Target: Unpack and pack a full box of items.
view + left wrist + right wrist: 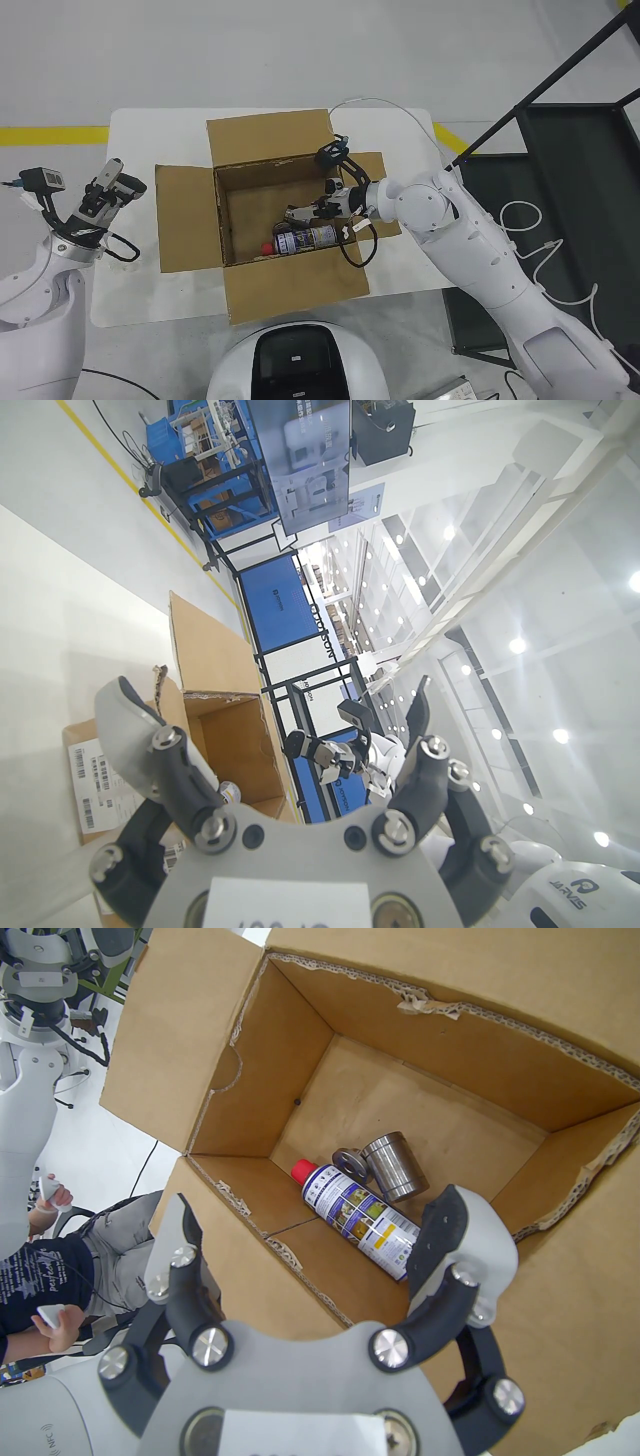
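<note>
An open cardboard box [290,150] stands mid-table with its flaps spread. On its floor lie a spray can [360,1213] with a red cap, a steel cylinder [395,1173] and a small metal flange [352,1163] next to it. The can [305,240] lies near the box's front wall. My right gripper [315,1228] hangs open above the can, inside the box's right side [318,208], holding nothing. My left gripper [122,186] is off to the left of the box, raised and open [272,710], with the table below it.
The white table [140,130] has bare room left of the box. A black metal rack [570,130] stands at the right, and a thin white cable [400,105] arcs over the table's far right corner. A labelled flap [100,780] lies to the right of the left gripper.
</note>
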